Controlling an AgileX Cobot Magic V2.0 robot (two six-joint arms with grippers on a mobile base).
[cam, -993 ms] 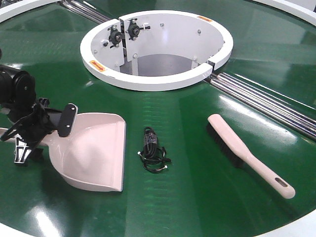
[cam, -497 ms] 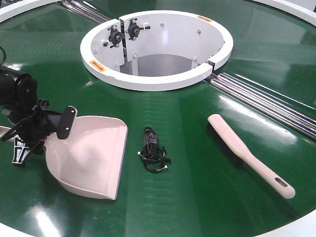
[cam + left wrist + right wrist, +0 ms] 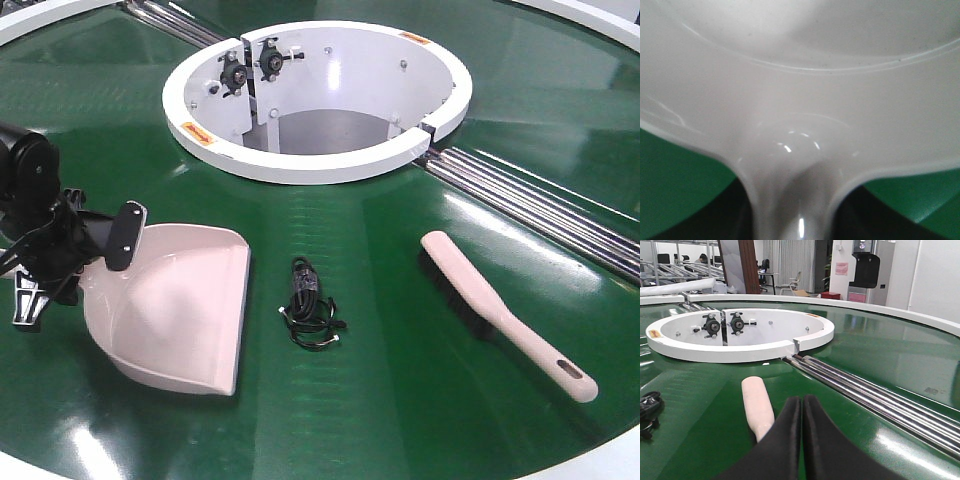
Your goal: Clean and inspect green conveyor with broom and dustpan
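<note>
The dustpan (image 3: 175, 305), only bare plastic showing in its scoop, is at the left of the green conveyor (image 3: 400, 410), its handle clamped in the left gripper's (image 3: 85, 255) jaws. A black cable (image 3: 310, 315) lies outside it on the belt. The right gripper's (image 3: 802, 412) jaws are pressed together well above the belt, in front of the broom (image 3: 757, 407). Dustpan and left gripper have risen slightly since a moment ago, while broom and cable stayed put.

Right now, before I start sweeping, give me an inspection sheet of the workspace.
Surface: green conveyor, glossy, no dust seen; silver rollers at a seam.
Job's things: dustpan at left, mouth toward the black cable; broom lying flat at right.
Clutter: that coiled black cable, between dustpan and broom.
Grippers: left gripper shut on the dustpan's handle; right gripper shut, empty, facing the broom.
Cables: only that coil.
Surroundings: white hub ring; workshop beyond.
</note>
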